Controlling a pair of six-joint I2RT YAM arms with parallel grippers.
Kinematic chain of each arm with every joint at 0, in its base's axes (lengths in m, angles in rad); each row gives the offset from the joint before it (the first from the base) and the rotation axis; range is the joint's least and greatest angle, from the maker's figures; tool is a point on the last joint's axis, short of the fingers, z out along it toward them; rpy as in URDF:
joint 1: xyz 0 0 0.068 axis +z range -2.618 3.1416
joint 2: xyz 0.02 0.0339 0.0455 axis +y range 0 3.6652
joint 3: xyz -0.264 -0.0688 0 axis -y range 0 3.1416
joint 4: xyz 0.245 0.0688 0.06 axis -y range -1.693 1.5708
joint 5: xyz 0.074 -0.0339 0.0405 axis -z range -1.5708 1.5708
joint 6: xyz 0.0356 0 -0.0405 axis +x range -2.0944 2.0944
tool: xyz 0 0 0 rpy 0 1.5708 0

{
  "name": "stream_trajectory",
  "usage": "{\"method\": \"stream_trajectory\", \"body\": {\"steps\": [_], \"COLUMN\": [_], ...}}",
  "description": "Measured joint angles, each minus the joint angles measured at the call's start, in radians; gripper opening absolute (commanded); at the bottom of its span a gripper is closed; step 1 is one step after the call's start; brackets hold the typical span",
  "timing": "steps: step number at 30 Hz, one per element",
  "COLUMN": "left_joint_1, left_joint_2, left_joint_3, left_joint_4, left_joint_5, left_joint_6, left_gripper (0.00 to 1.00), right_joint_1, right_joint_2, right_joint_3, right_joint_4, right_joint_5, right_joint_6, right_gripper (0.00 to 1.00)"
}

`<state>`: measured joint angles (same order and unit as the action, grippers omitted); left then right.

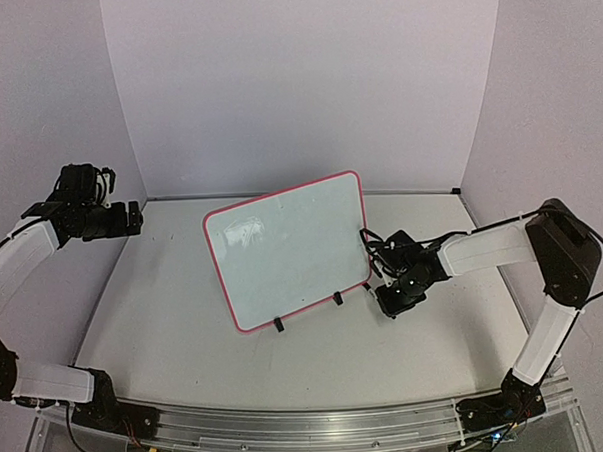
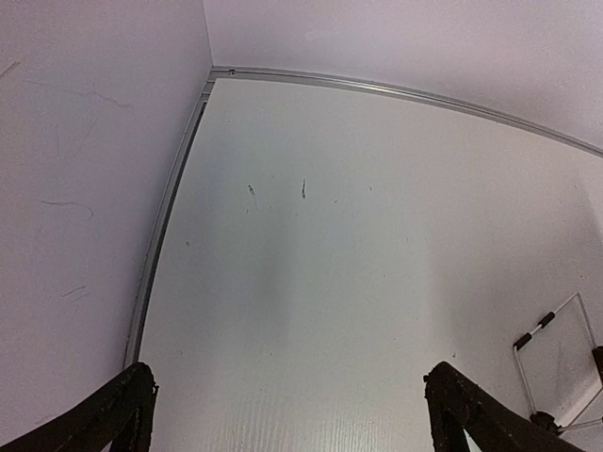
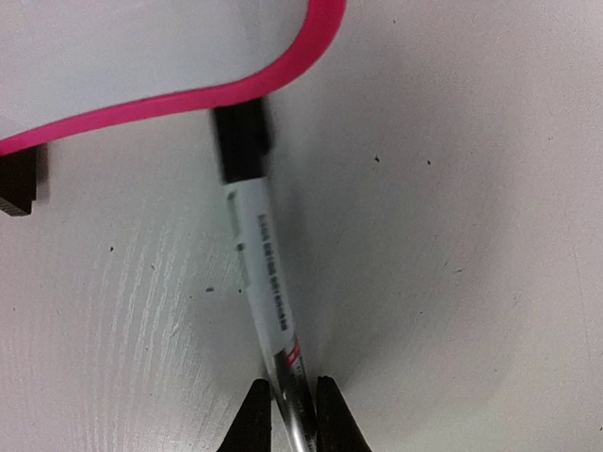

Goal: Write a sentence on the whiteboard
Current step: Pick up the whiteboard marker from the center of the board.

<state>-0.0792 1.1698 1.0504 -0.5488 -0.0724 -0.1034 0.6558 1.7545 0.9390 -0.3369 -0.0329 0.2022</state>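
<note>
The whiteboard point(image 1: 287, 249) stands tilted on two black clip feet at mid-table, its face white inside a pink-red frame point(image 3: 188, 99). A white marker point(image 3: 259, 254) with a black cap lies on the table, the cap pointing at the board's lower right corner. My right gripper point(image 3: 292, 405) is down on the table just right of the board point(image 1: 399, 292), its black fingertips point(image 3: 252, 414) shut on the marker's silver rear end. My left gripper point(image 1: 121, 219) hangs high at the far left, and both fingers point(image 2: 471, 414) stand wide apart with nothing between them.
White walls enclose the table on three sides, with a metal seam point(image 2: 377, 89) along the back. One black clip foot point(image 3: 19, 184) of the board sits left of the marker. The board's wire stand point(image 2: 551, 344) shows at the left wrist view's right edge.
</note>
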Motion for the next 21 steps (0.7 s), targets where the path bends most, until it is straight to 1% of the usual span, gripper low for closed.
{"method": "stream_trajectory", "body": {"steps": [6, 11, 13, 16, 19, 21], "left_joint_1": [0.000, 0.000, 0.000, 0.000, -0.001, -0.003], "left_joint_2": [-0.002, -0.060, -0.106, -0.182, -0.234, -0.256], "left_joint_3": [-0.001, -0.044, -0.065, -0.084, -0.072, -0.041], "left_joint_4": [0.002, 0.038, 0.060, 0.088, 0.105, 0.105], "left_joint_5": [0.018, 0.068, 0.098, 0.159, 0.219, 0.264], "left_joint_6": [0.003, 0.009, 0.010, 0.010, 0.010, 0.010], "left_gripper": [1.00, 0.99, 0.99, 0.99, 0.99, 0.98], "right_joint_1": [0.002, 0.002, 0.002, 0.002, 0.002, 0.002], "right_joint_2": [0.002, -0.033, -0.091, -0.219, -0.372, -0.468], "right_joint_3": [0.001, -0.012, -0.029, -0.043, -0.041, -0.025], "right_joint_4": [0.000, -0.030, -0.065, -0.138, -0.219, -0.278], "right_joint_5": [0.028, 0.038, 0.041, 0.045, 0.037, 0.000], "right_joint_6": [0.029, 0.062, 0.081, 0.110, 0.128, 0.128], "right_gripper": [0.01, 0.00, 0.00, 0.00, 0.00, 0.00]}}
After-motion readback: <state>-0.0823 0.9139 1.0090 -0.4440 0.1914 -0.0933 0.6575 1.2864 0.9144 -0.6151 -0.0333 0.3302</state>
